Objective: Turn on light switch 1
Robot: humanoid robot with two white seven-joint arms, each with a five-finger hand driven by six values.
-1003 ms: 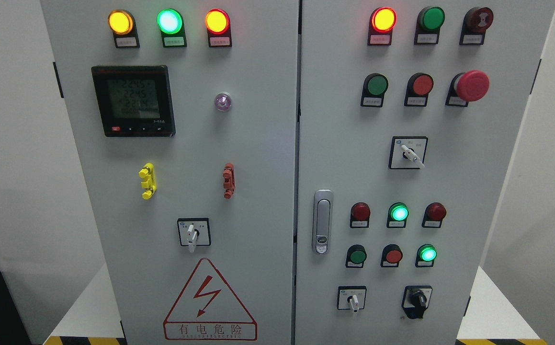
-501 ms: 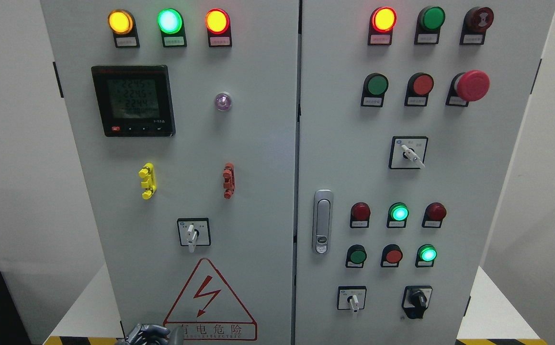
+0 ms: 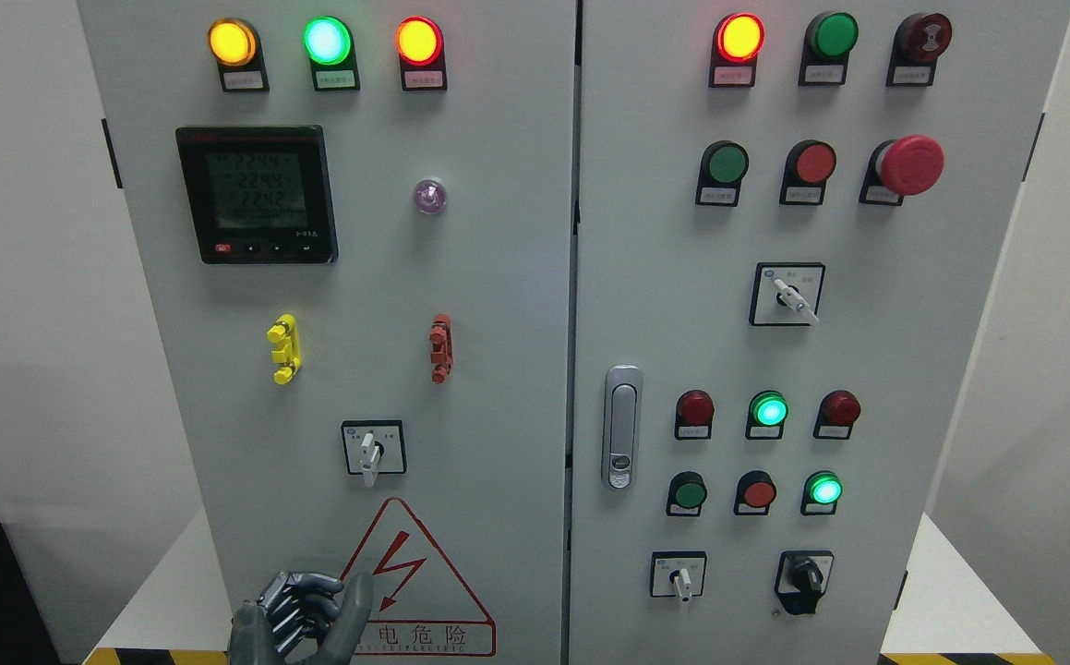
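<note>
Grey control cabinet (image 3: pixel 498 277) fills the frame, two doors. Red-bordered warning triangle (image 3: pixel 402 577) at lower centre-left. Left hand (image 3: pixel 299 619) at the bottom edge, left of centre, overlapping the triangle's lower left corner; fingers loosely curled, gripping nothing. Rotary switch (image 3: pixel 370 450) sits just above the triangle, lever pointing down, apart from the hand.

Three white-handled rotary switches: one (image 3: pixel 368 450) left of the door handle (image 3: pixel 622 427), one (image 3: pixel 793 296) upper right of it, one (image 3: pixel 679 577) lower right. One black knob switch (image 3: pixel 807 577), lower right of the handle. Six lit lamps: three (image 3: pixel 327 40) upper left of the handle, three (image 3: pixel 769 408) on its right side. One meter (image 3: pixel 258 194), two plastic clips (image 3: pixel 283 348) and one warning triangle (image 3: pixel 405 577), all left of it. One red mushroom button (image 3: pixel 908 164), upper right. One left hand (image 3: pixel 299 619), lower left.
</note>
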